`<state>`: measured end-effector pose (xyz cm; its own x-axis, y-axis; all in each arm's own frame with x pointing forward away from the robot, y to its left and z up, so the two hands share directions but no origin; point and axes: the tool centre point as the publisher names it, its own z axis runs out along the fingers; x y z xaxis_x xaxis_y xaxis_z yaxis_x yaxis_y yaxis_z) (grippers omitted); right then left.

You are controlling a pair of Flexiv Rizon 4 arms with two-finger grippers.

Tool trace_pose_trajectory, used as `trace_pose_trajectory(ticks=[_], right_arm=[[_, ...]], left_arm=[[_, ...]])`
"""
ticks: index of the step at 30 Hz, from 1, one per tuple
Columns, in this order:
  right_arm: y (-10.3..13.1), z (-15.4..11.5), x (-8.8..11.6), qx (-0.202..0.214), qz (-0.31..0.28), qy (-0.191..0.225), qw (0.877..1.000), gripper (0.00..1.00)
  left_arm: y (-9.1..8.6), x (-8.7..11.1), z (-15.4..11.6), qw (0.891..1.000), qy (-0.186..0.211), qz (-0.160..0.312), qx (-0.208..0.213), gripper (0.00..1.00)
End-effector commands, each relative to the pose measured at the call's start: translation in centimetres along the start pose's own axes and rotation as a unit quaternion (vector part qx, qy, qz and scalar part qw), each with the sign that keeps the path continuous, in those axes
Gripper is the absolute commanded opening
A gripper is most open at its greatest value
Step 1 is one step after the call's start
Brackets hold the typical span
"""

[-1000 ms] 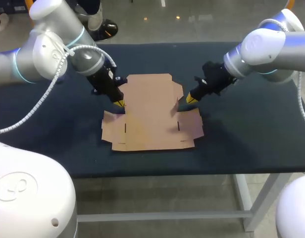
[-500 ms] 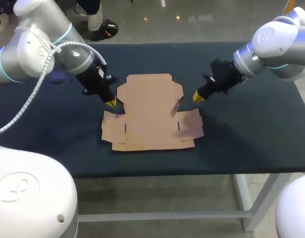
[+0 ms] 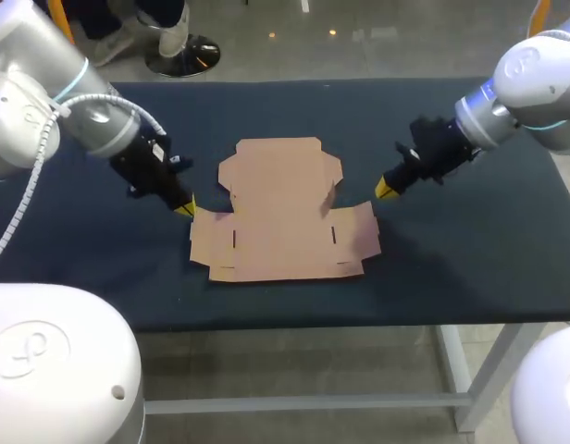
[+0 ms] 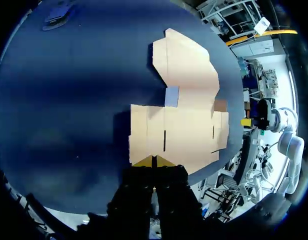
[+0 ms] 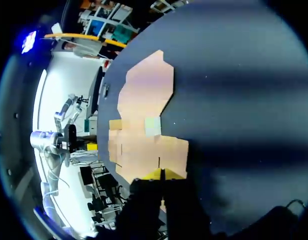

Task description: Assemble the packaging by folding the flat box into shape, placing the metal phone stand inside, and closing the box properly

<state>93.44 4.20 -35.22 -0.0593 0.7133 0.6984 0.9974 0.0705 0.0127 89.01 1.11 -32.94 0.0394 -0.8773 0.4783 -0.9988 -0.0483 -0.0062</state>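
Dark blue cloth covered the surface (image 3: 470, 264), and the cardboard flat box (image 3: 280, 222) lay unfolded at its middle. Both tools were empty. The left tool (image 3: 184, 209) hung just beside the box's left flap, its 2 yellow tips pressed together. The right tool (image 3: 384, 190), likewise pressed together, hung just off the box's right edge.

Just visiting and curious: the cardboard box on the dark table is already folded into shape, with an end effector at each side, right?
Not quite. The cardboard box is not folded yet: the head view shows it lying flat on the dark table. The left end effector and the right end effector are indeed at its two sides.
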Motion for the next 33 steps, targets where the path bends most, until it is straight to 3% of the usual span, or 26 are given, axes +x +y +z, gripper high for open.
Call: trace_pose_trajectory(ticks=[1, 17, 33], right_arm=[[-2.5, -0.5, -0.4, -0.023, 0.002, 0.002, 1.0, 0.0], [-7.2, -0.2, -1.7, -0.02, 0.004, 0.001, 1.0, 0.0], [-11.3, 1.2, -1.8, -0.028, 0.013, -0.01, 0.999, 0.0]], left_arm=[[2.8, -0.5, -0.5, 1.0, 0.005, -0.002, 0.026, 0.0], [7.9, -2.2, 0.6, 0.999, 0.023, -0.029, 0.024, 0.0], [10.6, -3.7, 1.5, 0.999, 0.034, -0.035, 0.01, 0.0]])
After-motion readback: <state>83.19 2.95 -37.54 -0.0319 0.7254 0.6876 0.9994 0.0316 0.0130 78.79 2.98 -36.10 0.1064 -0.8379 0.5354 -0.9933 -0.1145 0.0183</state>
